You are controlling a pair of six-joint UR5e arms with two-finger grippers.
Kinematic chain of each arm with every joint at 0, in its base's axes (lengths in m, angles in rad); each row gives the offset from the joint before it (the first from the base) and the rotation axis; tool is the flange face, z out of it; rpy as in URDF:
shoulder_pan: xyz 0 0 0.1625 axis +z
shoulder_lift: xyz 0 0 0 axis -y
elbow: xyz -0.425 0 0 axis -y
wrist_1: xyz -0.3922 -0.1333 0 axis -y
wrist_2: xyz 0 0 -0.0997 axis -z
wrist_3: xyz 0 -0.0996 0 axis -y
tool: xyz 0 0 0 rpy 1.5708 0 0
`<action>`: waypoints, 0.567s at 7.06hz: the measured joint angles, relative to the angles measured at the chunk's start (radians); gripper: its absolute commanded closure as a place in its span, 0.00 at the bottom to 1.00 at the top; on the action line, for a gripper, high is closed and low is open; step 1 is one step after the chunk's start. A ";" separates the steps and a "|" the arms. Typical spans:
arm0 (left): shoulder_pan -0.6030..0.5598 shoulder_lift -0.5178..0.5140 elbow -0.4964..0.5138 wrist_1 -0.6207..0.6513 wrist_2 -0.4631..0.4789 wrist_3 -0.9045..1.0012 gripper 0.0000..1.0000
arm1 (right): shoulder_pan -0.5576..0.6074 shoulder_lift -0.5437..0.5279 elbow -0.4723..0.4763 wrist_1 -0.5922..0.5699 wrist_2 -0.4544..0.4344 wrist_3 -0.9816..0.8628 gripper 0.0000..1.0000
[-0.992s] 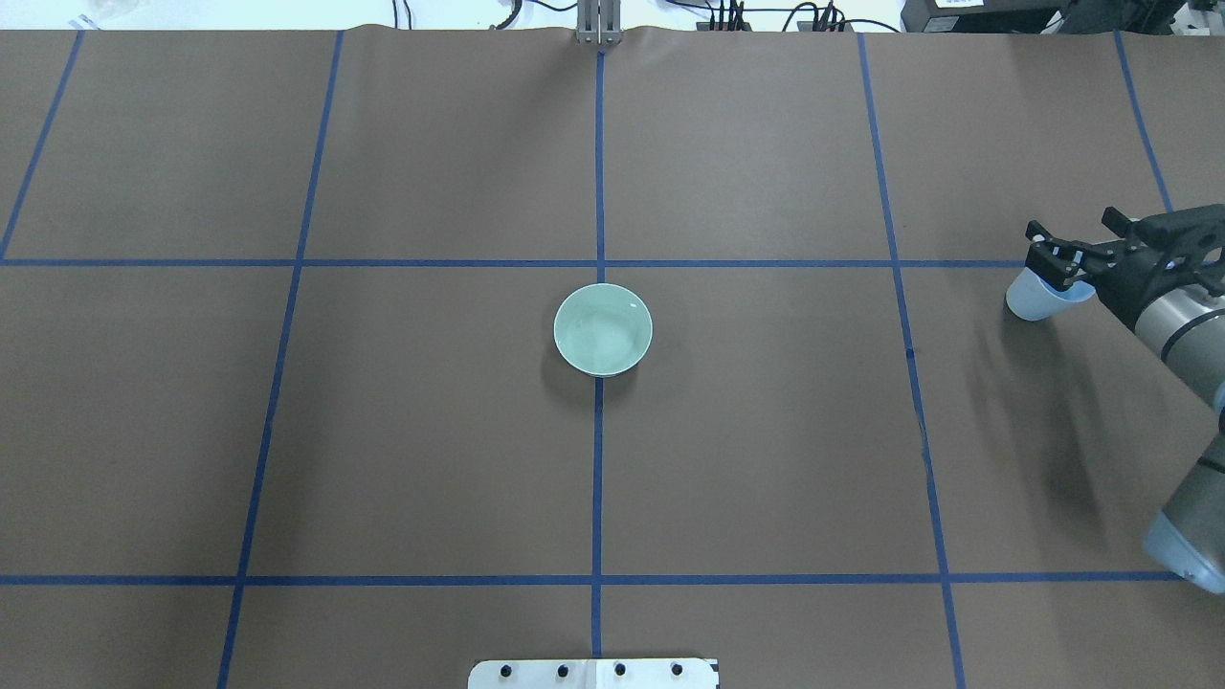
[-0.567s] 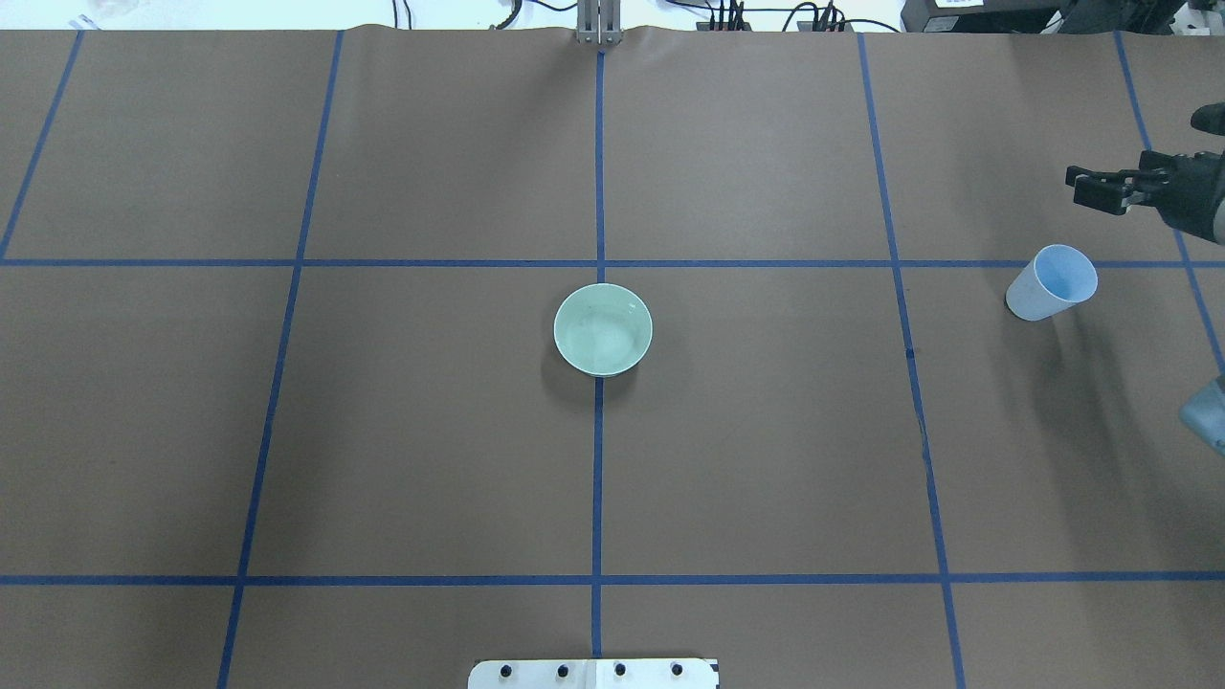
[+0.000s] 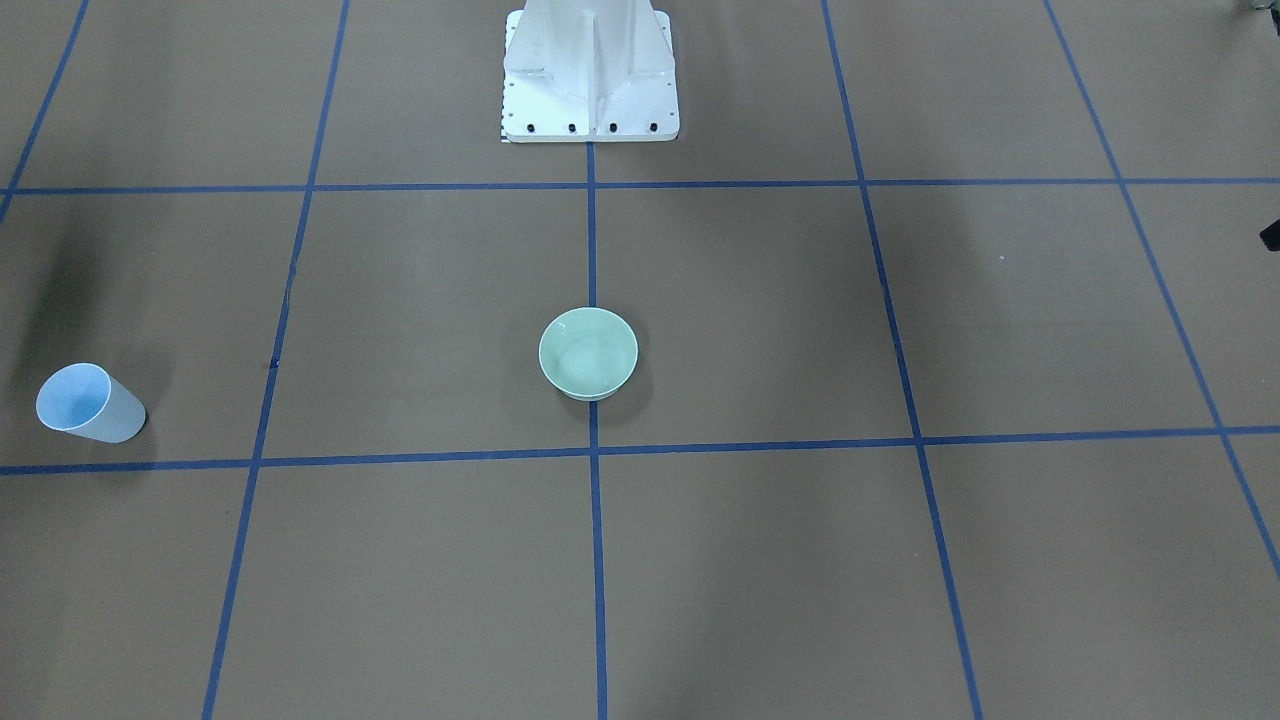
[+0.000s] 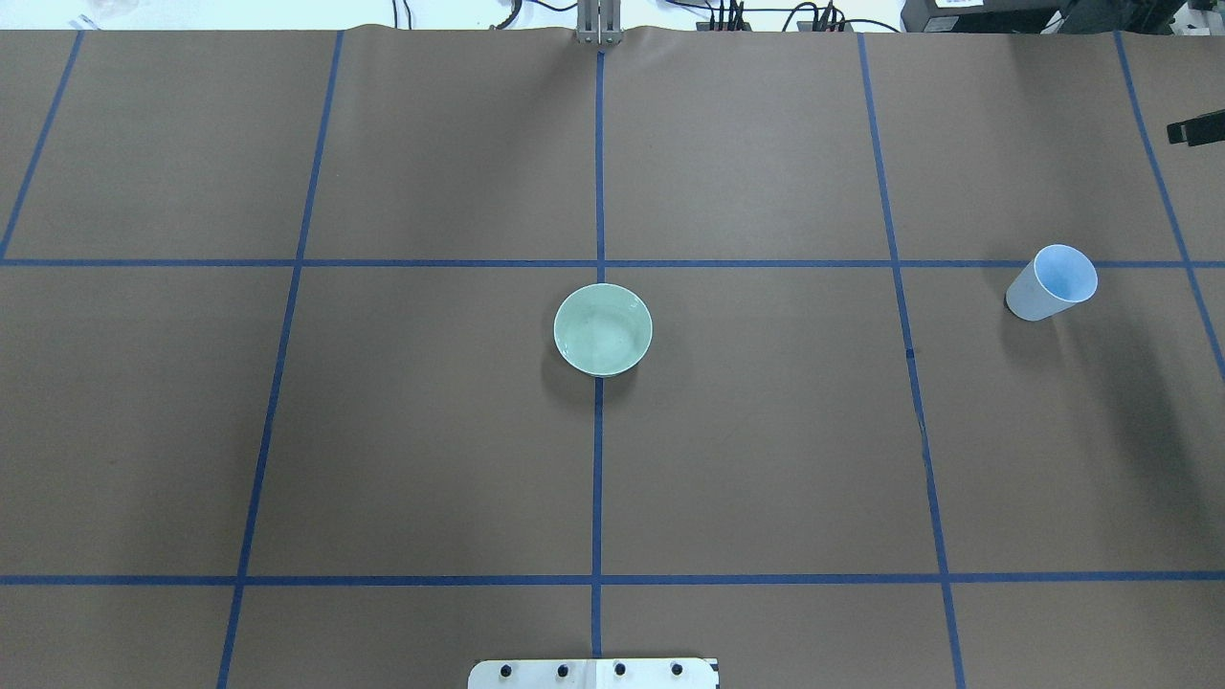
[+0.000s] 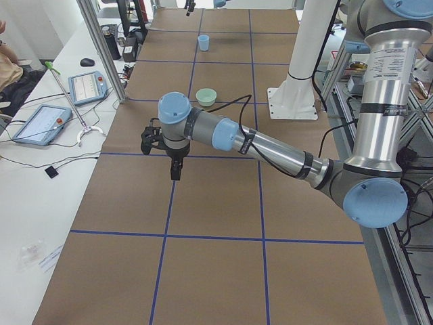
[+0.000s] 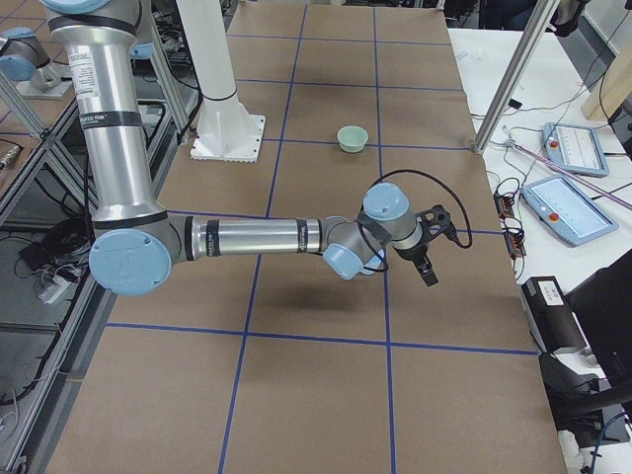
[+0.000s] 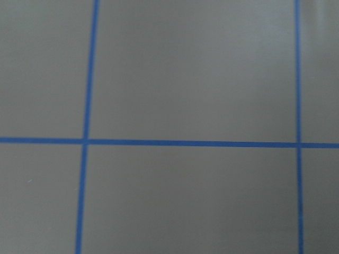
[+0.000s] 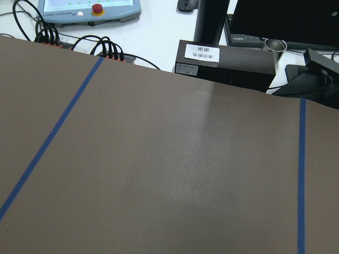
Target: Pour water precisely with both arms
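Note:
A pale blue cup (image 4: 1051,282) stands upright near the table's right edge, with nothing holding it. The mint-green bowl (image 4: 603,329) sits at the table's centre on the blue tape line. I cannot make out water in either of them. Only a black tip of my right gripper (image 4: 1196,130) pokes in at the right edge, beyond the cup; the right side view shows that gripper (image 6: 427,269) well above the table. My left gripper (image 5: 174,166) hovers over bare table far from the bowl (image 5: 206,96). Both grippers are open.
The white pedestal (image 3: 590,70) stands at the robot's edge of the table. Blue tape lines divide the brown table cover (image 4: 766,459) into squares. Teach pendants (image 5: 84,87) and cables lie on the white bench beyond the far edge.
My right gripper has let go of the cup, risen and pulled away toward the far right edge. The cup stays standing where it was. The bowl has not moved.

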 measured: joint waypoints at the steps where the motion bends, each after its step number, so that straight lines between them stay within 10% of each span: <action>1: 0.041 -0.029 0.001 -0.049 0.001 -0.003 0.00 | 0.062 0.024 -0.001 -0.132 0.077 -0.129 0.00; 4: 0.226 -0.097 0.018 -0.237 0.010 -0.095 0.00 | 0.159 0.028 -0.010 -0.382 0.207 -0.356 0.00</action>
